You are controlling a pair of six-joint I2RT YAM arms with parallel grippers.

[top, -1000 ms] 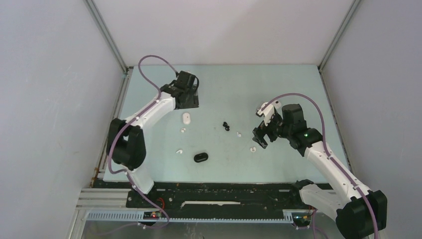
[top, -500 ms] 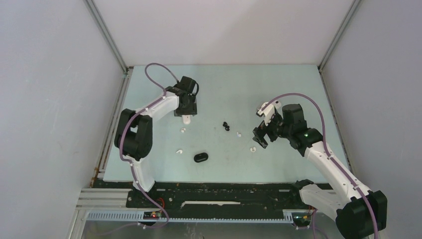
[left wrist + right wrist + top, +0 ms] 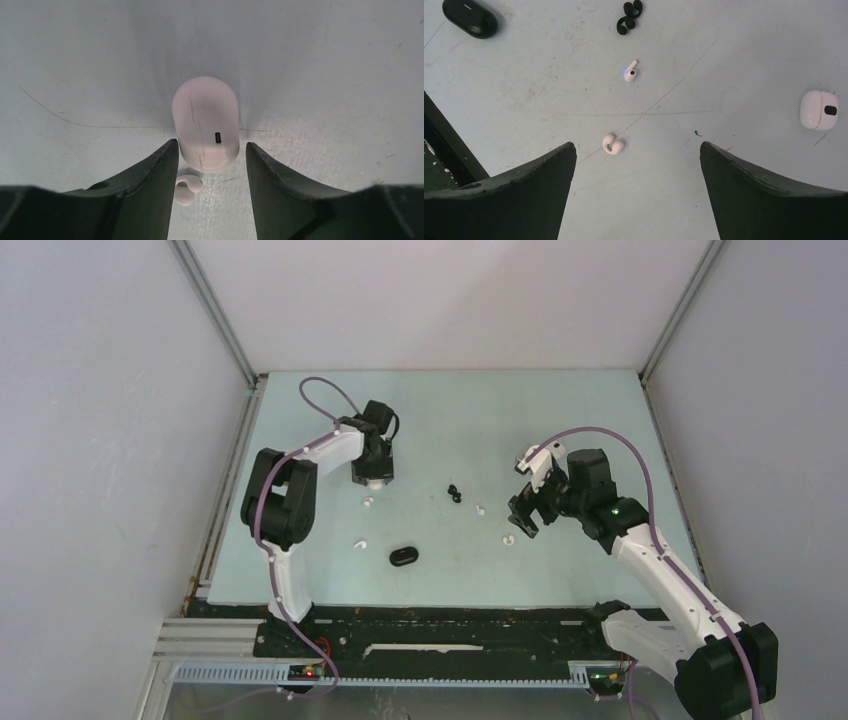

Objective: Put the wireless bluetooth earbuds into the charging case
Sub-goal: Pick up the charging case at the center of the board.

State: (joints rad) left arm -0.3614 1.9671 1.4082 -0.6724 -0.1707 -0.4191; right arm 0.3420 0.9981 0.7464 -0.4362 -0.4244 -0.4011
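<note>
My left gripper (image 3: pixel 373 470) (image 3: pixel 211 145) is open and low over a closed white pill-shaped case (image 3: pixel 205 122); its near end lies between the fingertips without touching them. A white earbud (image 3: pixel 188 187) lies just in front of the case, by the left finger. Other white earbuds (image 3: pixel 359 543) (image 3: pixel 480 510) (image 3: pixel 509 538) and a black pair (image 3: pixel 455 492) lie scattered on the table. My right gripper (image 3: pixel 525 515) (image 3: pixel 636 145) is open and empty above a white earbud (image 3: pixel 612 144). Another white earbud (image 3: pixel 630 71) shows a blue light.
A closed black case (image 3: pixel 404 557) (image 3: pixel 470 17) lies near the front middle. A second white case (image 3: pixel 819 110) lies right of the right gripper's view. Grey walls close in the pale table (image 3: pixel 600 420) on three sides.
My left gripper has lowered around the white case. The right arm has not moved.
</note>
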